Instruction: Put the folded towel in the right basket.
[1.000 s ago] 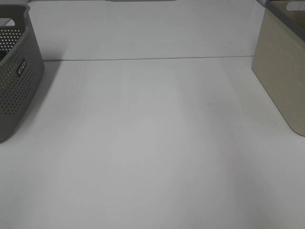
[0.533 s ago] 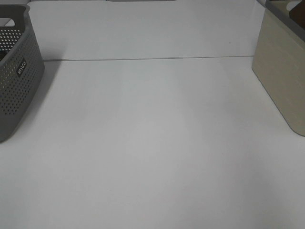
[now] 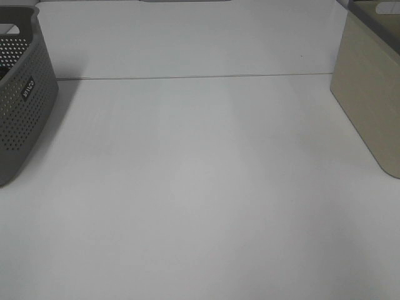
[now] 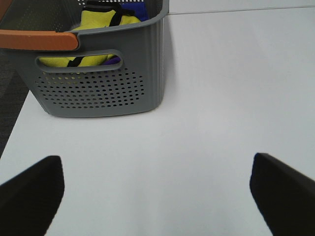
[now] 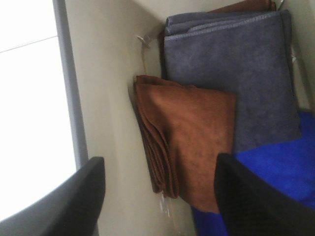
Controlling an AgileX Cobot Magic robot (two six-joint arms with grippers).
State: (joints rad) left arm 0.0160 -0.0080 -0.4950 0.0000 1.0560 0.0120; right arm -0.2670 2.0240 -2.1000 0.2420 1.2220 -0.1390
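Note:
In the right wrist view a folded brown towel (image 5: 189,145) lies inside the beige right basket (image 5: 106,73), against its inner wall, on top of a folded grey towel (image 5: 231,64) and a blue towel (image 5: 275,177). My right gripper (image 5: 160,196) hovers above the brown towel, open and empty, with one finger over the basket wall and one over the towels. My left gripper (image 4: 157,196) is open and empty above the white table, near the grey perforated left basket (image 4: 98,88). Neither gripper shows in the exterior high view.
The grey left basket (image 3: 22,94) stands at the table's left edge and holds yellow and purple cloth (image 4: 106,22). The beige right basket (image 3: 369,100) stands at the right edge. A seam (image 3: 194,77) crosses the white table at the back.

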